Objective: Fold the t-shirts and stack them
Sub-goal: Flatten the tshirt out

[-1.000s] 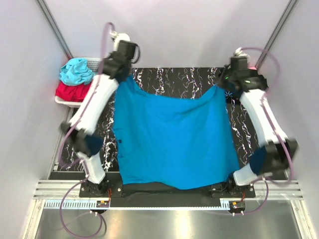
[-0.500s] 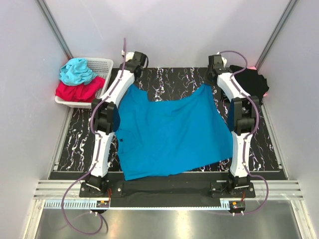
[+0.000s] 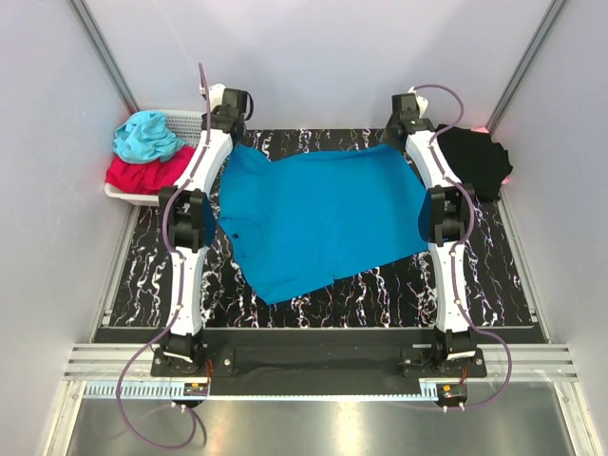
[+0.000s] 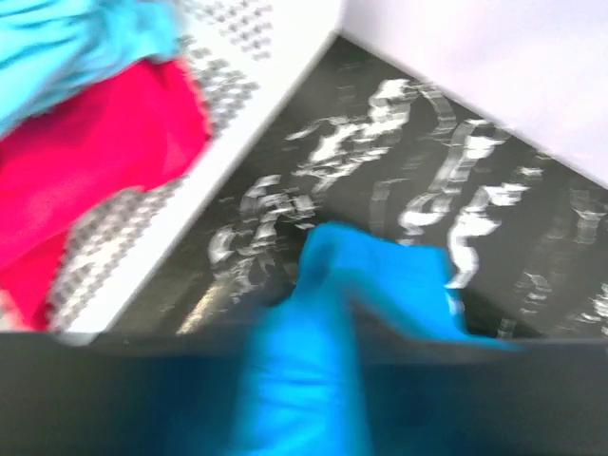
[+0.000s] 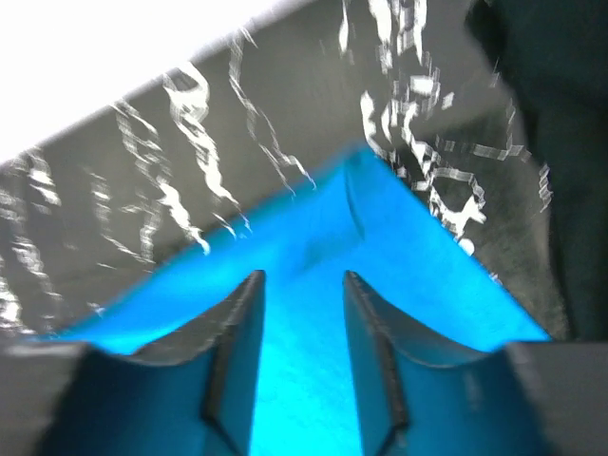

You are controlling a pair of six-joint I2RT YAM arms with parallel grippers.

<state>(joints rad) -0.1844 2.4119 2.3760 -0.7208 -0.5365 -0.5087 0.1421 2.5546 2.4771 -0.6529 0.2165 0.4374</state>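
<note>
Marbled table (image 3: pixel 380 285) | both arms outstretched over blue tee (image 3: pixel 323 218) | right pincer (image 5: pixel 302 285) parted, empty | left pincer (image 3: pixel 231 106) unclear

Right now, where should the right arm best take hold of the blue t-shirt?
Probably its far right corner, from above: the blue t-shirt lies flat on the marbled table, and that corner points out just ahead of the right gripper's open fingers.

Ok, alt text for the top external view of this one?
A medium-blue short-sleeved cloth t-shirt lies spread on the black white-veined table, the white left arm and right arm stretched along its sides to its far corners. A white plastic basket of turquoise and red cloth sits far left; a black cloth t-shirt lies far right.
</note>
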